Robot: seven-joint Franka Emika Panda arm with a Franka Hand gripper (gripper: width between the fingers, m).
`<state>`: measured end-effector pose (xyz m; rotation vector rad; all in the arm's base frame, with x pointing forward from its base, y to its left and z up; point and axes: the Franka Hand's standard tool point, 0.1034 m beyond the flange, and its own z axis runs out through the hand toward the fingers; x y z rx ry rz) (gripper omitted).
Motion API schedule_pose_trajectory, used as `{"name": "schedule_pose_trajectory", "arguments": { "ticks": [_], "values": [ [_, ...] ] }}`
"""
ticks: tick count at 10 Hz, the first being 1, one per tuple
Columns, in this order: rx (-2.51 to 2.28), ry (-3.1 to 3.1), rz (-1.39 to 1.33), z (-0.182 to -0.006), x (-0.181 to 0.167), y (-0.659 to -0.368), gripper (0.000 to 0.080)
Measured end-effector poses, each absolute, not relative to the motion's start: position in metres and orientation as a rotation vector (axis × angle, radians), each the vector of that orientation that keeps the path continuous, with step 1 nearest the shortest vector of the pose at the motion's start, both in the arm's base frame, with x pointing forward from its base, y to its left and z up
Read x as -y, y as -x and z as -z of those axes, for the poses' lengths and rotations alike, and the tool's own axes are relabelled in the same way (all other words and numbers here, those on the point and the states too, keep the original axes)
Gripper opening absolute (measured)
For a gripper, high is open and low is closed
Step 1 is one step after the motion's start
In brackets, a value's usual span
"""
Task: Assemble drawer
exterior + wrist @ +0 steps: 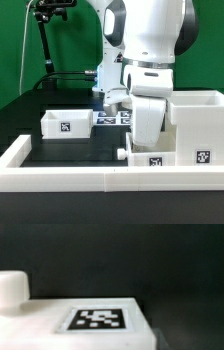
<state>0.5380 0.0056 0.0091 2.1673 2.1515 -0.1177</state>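
The middle of the exterior view is filled by the white robot arm (150,50), and much behind it is blocked: the marker board (113,117) is glimpsed only as a strip of tags past the lower links. A black stand (43,40) with a trailing cable is seen at the exterior view's left rear. The gripper (100,102) is held low at the small tray partly inside the drawer case, dark and largely masked, so whether its jaws are spread or pressed together cannot be told. Now the drawer: its large boxy case (195,120), plain white, is set at the exterior view's right, with a square tag (200,155) borne on its front. One small tray (62,122) is seen well apart at the exterior view's left, and a second tray (150,157) is placed partly inside the case, its knob (122,153) pointed toward the exterior view's left. In the wrist view, a white tagged part (40,314), its black-and-white tag (97,318) and a rounded white knob (10,288) are framed against the black table (130,258); which tray this is cannot be told. The table is edged by a low white rim (70,178), and a green backdrop (75,40) is hung behind.
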Motion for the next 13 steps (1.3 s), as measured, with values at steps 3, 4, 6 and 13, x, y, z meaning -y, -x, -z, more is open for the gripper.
{"name": "schedule_pose_trajectory", "arguments": {
  "ticks": [3, 4, 6, 13],
  "values": [
    [-2.151, -2.168, 0.118, -0.009, -0.005, -0.538, 0.0044],
    [-2.151, -2.168, 0.118, -0.009, -0.005, -0.538, 0.0044],
    [-2.139, -2.178, 0.119, -0.012, -0.009, -0.539, 0.0044],
    [-2.133, -2.184, 0.147, -0.025, -0.007, -0.539, 0.0469]
  ]
}}
